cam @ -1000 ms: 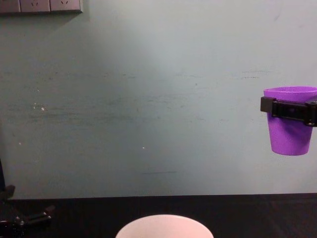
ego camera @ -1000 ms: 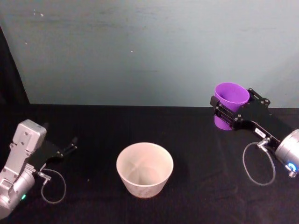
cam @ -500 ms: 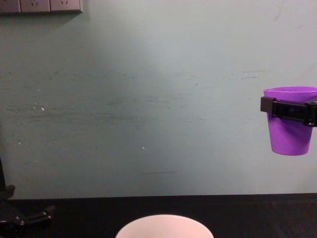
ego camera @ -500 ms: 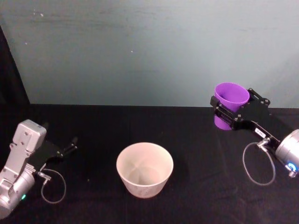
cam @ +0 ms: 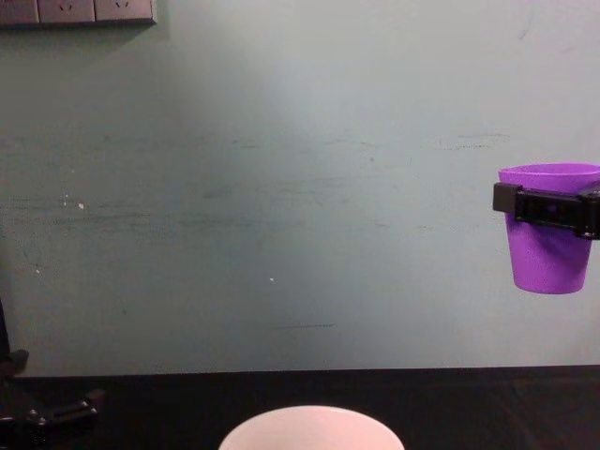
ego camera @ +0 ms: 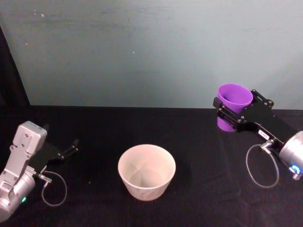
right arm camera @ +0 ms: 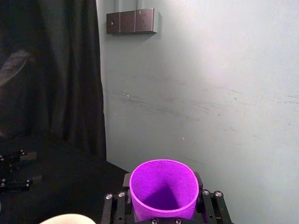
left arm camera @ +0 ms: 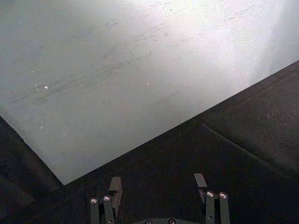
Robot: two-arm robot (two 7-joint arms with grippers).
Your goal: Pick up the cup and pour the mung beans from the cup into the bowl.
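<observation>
The right tool (ego camera: 233, 113) is clamped around the purple cup (ego camera: 235, 97), holding it upright in the air above the black surface (ego camera: 199, 142), well off to the right of the bowl (ego camera: 147, 187). The pale bowl sits mouth-up on the surface near the middle. Far over on the left, the left tool (left arm camera: 157, 183) rests low with its fingers apart

cup (ego camera: 234, 98): purple, upright, aloft | bowl (ego camera: 146, 185): pale, upright, below-left of cup
</observation>
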